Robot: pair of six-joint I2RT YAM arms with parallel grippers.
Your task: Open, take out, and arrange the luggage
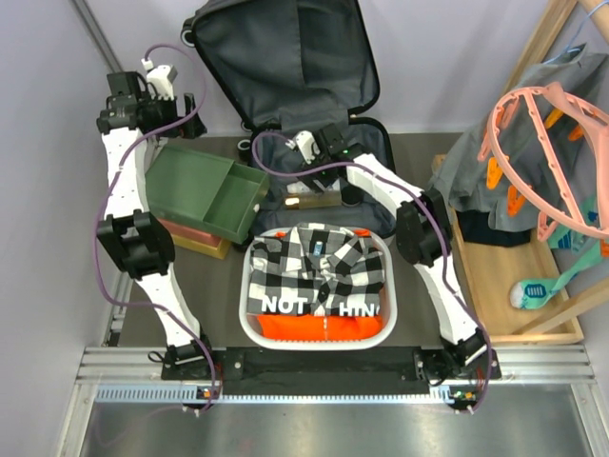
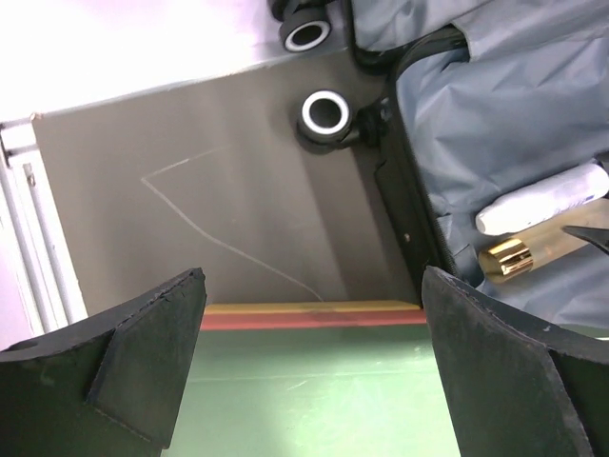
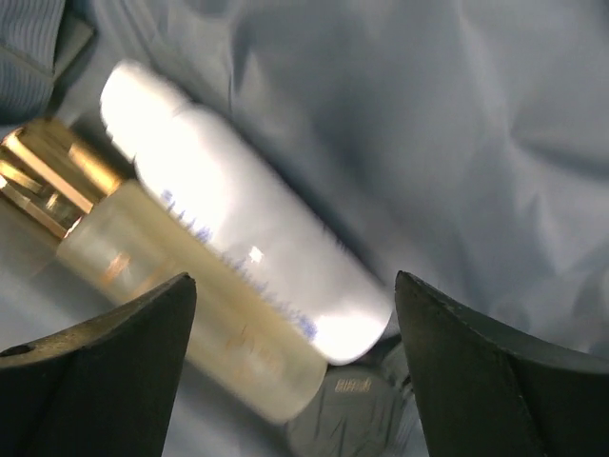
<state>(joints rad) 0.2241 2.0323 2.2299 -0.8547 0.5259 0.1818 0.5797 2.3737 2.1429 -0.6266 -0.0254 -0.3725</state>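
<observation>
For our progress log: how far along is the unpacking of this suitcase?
Done: the luggage lies open, and a checked shirt sits in the white basket. In hand: the right gripper, open, hovers over a white tube and gold-capped bottle in the lining. To do: lifting both out and arranging them; the left gripper is open and empty.

The luggage (image 1: 285, 67), a small wheeled suitcase, lies open at the far edge of the bench (image 1: 419, 157), lower half flat, dark grey fabric-lined lid standing upright behind it, black wheels (image 2: 326, 114) on its left side.
</observation>
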